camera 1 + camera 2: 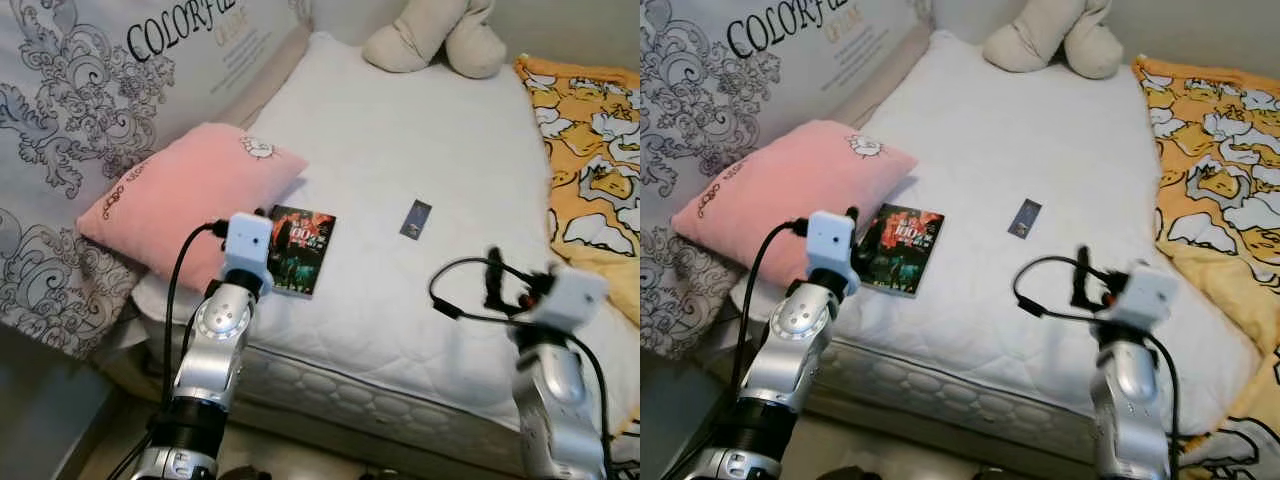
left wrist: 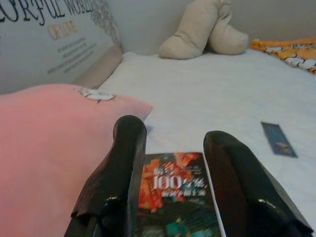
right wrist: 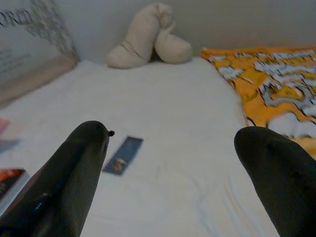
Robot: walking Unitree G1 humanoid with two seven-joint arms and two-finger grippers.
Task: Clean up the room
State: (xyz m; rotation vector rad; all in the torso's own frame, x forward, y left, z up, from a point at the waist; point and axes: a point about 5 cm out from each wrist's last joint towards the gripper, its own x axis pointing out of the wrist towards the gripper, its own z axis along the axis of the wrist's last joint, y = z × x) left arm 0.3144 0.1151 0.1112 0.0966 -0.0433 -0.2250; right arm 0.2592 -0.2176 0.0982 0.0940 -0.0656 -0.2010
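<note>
A dark-covered book (image 1: 302,248) with "100" on its front lies on the white mattress (image 1: 400,140), next to a pink pillow (image 1: 190,195). My left gripper (image 2: 175,133) hovers open at the book's near end, and the book (image 2: 173,197) shows between its two fingers. A small dark blue bookmark (image 1: 416,218) lies flat near the middle of the bed. My right gripper (image 3: 176,132) is held wide open over the bed's front edge, and the bookmark (image 3: 123,154) lies ahead of it, off towards one finger. Neither gripper holds anything.
A beige plush toy (image 1: 435,38) sits at the head of the bed. A yellow patterned blanket (image 1: 590,150) covers the right side. A printed grey panel (image 1: 90,90) reading "COLORFUL" runs along the left side behind the pillow. The mattress's quilted front edge (image 1: 360,385) lies just before my arms.
</note>
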